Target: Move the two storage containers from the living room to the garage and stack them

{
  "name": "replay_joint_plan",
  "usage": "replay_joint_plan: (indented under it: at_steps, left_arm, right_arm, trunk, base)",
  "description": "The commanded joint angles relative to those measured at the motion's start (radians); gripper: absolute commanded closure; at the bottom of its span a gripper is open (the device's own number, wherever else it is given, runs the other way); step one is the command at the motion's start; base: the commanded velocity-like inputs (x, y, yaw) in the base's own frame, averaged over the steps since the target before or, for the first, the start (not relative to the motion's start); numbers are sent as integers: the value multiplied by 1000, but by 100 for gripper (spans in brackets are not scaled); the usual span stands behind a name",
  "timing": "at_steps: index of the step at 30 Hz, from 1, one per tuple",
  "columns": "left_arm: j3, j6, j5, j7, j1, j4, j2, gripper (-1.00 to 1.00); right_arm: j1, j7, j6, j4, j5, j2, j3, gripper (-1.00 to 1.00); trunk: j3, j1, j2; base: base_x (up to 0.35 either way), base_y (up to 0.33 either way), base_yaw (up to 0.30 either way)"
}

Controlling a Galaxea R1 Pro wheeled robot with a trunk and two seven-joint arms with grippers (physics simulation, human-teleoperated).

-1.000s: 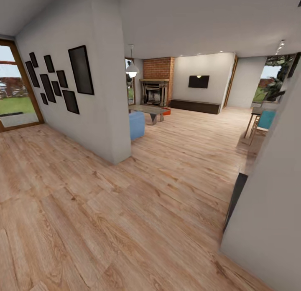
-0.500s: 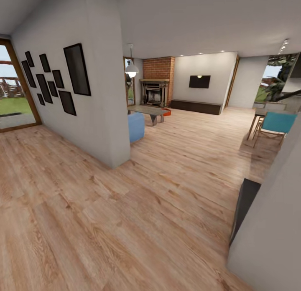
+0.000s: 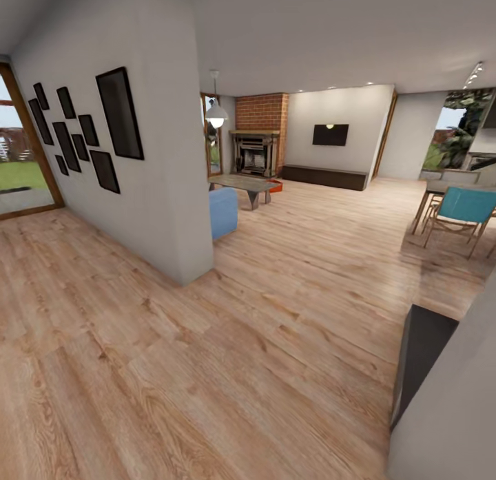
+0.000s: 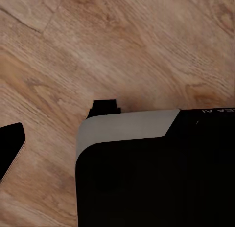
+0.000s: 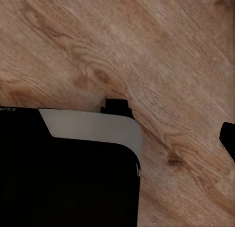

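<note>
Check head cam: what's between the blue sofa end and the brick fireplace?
In the head view, the grey low table stands between the blue sofa end and the brick fireplace, an orange-red container just beyond.

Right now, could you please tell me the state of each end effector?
Left end effector: cannot be told; its wrist view gives wood floor and the robot's dark body.
Right end effector: cannot be told, likewise.

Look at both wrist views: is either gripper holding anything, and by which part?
Nothing is held. Below each wrist camera lie bare light wood-plank floor and the robot's black base; the orange-red storage container sits far off.
</note>
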Motion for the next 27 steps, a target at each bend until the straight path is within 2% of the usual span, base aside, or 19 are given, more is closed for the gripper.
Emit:
replay_joint_plan:
  at_steps: [1, 27]
  left_arm:
    - [-1, -4, -4, 4, -1, 1, 0, -100]
    - [-1, -4, -4, 4, -1, 1, 0, -100]
  right_arm:
    - [-1, -1, -3, 3, -8, 1, 8, -100]
    - [-1, -1, -3, 3, -8, 3, 8, -100]
  trunk:
    - [-1, 1, 0]
    - [-1, 1, 0]
  base:
    - [319, 0, 0]
    - [319, 0, -9]
